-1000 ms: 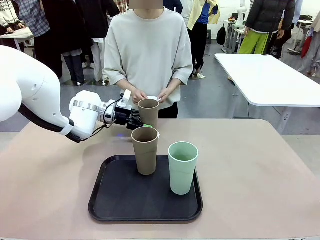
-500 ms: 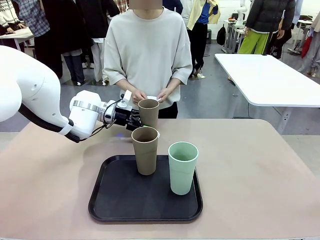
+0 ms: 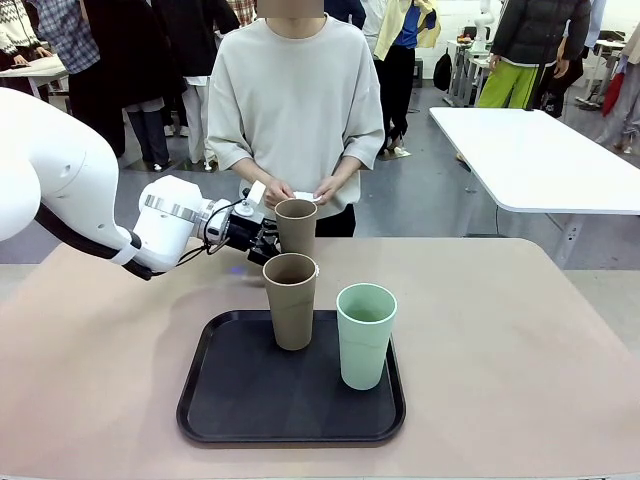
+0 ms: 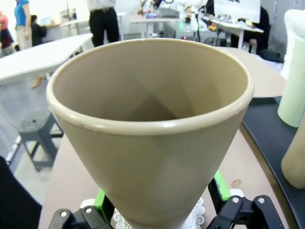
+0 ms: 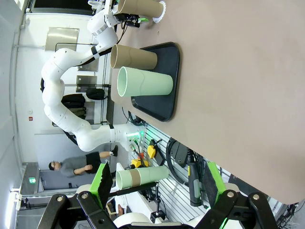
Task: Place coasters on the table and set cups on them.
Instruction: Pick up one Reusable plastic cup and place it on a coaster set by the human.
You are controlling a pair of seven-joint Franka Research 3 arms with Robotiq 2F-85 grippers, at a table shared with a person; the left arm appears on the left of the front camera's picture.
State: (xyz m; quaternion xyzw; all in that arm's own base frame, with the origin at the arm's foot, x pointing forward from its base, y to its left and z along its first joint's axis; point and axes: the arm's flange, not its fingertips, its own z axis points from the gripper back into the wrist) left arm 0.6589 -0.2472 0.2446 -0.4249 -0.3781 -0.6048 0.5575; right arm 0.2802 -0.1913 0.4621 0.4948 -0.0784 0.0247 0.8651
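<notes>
A tan cup (image 3: 296, 226) stands upright on a white scalloped coaster (image 4: 198, 217) on the beige table (image 3: 520, 330), just beyond the tray. My left gripper (image 3: 273, 243) is open around that cup's lower part, with a green pad (image 4: 219, 187) on each side of it. A second tan cup (image 3: 290, 313) and a mint green cup (image 3: 365, 334) stand on the black tray (image 3: 230, 400). The person's hands (image 3: 300, 193) hold more white coasters at the table's far edge. My right gripper (image 5: 156, 191) is open with nothing between its fingers, well away from the tray (image 5: 164, 81).
The person stands close behind the far cup at the table's far edge. A white table (image 3: 540, 155) sits at the back right. Bare tabletop lies on both sides of the tray.
My left arm has barely moved. The far tan cup stays in place, and the tray and its cups have not moved.
</notes>
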